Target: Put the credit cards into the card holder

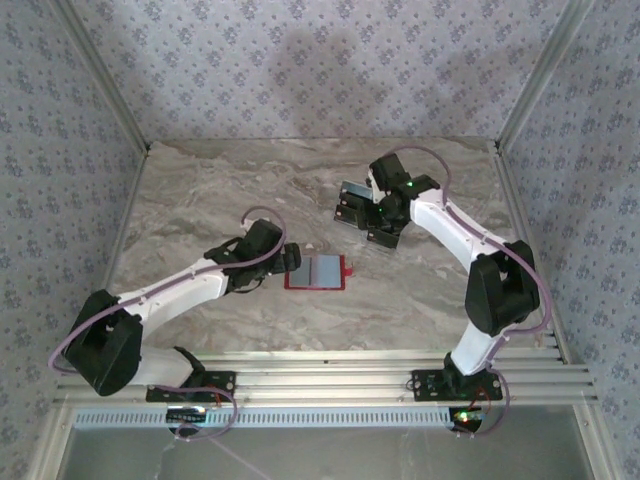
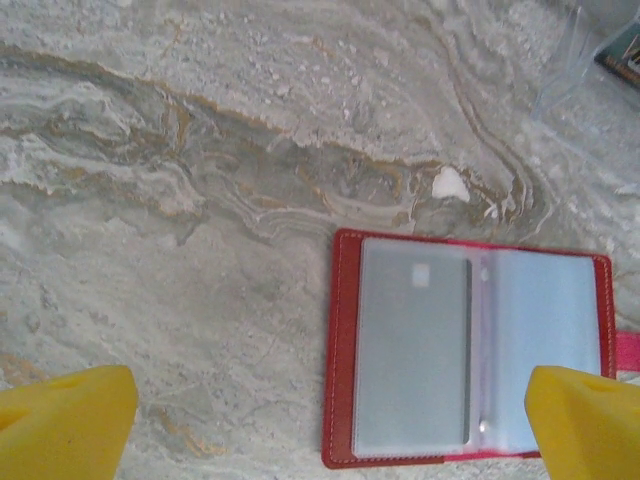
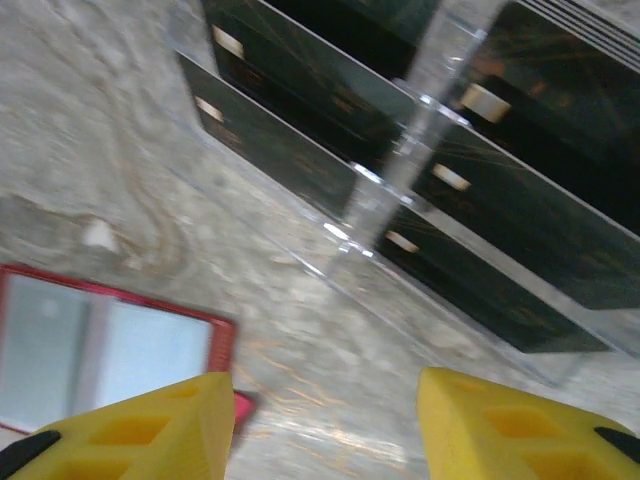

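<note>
Yellow fingertips (image 2: 62,425) of my left end effector (image 2: 322,430) sit at the near edge of the left wrist view, spread wide: released, holding nothing. Below it, the card holder (image 2: 465,350) lies open and flat on the desk (image 2: 200,200), red border, grey-blue pockets up, snap tab (image 2: 628,350) sticking out right. Small white speck (image 2: 450,183) on the desk just beyond it.

Right end effector (image 3: 330,430) is also released, fingers apart and empty. Its wrist view gives what the top view can't resolve: the credit cards (image 3: 290,150) stand in rows in a clear stand (image 3: 400,170), black with pale patches. The markings are too blurred to read. Card holder (image 3: 100,350) shows at the near left there.

Top view: card holder (image 1: 316,272) mid-desk, left end effector (image 1: 285,255) just left of it. Right end effector (image 1: 385,225) hangs just beside the credit cards (image 1: 352,200), farther back and right. The clear stand wall stands in front of the cards.
</note>
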{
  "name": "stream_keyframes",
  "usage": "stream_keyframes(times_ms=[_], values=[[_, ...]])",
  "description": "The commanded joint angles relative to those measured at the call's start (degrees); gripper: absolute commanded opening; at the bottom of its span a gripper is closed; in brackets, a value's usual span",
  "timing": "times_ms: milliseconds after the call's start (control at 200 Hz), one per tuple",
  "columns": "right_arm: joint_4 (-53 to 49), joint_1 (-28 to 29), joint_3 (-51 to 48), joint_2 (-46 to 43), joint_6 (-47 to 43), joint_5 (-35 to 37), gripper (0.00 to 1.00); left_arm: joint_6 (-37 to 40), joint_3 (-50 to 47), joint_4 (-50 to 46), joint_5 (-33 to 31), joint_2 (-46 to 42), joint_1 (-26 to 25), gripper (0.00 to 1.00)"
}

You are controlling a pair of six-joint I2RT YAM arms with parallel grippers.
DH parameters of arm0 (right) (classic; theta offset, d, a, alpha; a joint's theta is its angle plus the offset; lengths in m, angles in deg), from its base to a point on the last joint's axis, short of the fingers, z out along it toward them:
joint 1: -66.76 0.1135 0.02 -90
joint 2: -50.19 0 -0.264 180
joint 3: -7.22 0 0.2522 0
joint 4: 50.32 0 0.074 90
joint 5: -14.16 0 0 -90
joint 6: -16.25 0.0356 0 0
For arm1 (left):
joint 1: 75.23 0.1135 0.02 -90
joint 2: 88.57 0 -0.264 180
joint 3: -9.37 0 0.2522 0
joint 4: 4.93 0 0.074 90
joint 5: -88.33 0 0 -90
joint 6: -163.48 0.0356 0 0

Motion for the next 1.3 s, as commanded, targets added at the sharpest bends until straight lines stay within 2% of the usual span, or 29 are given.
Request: stream_keyframes(times_ms=[0, 165, 690, 845, 1034, 1294], values=[[-4.6, 0.9, 1.7, 2.1, -9.4, 10.5, 0.52, 1.1, 1.8, -2.8, 0.4, 0.4, 1.3, 1.0], [-5.1, 2.8, 1.6, 6.2, -14.7, 18.6, 0.48, -1.0, 1.6, -2.7, 2.0, 0.9, 2.4, 1.0], [-3.7, 4.6, 3.7, 13.8, -17.2, 20.4, 0.46, -1.4, 2.3, -2.6, 3.5, 2.4, 2.7, 1.0], [-4.3, 5.1, 4.1, 14.5, -17.1, 20.6, 0.41, -1.3, 1.4, -2.6, 3.5, 1.9, 2.7, 1.0], [-5.1, 5.3, 4.2, 14.3, -17.5, 19.9, 0.29, -1.2, 0.5, -2.4, 3.7, 1.2, 2.9, 1.0], [-6.5, 6.0, 5.1, 15.8, -19.1, 22.7, 0.29, -1.4, 0.0, -2.4, 3.7, 0.4, 3.0, 1.0]])
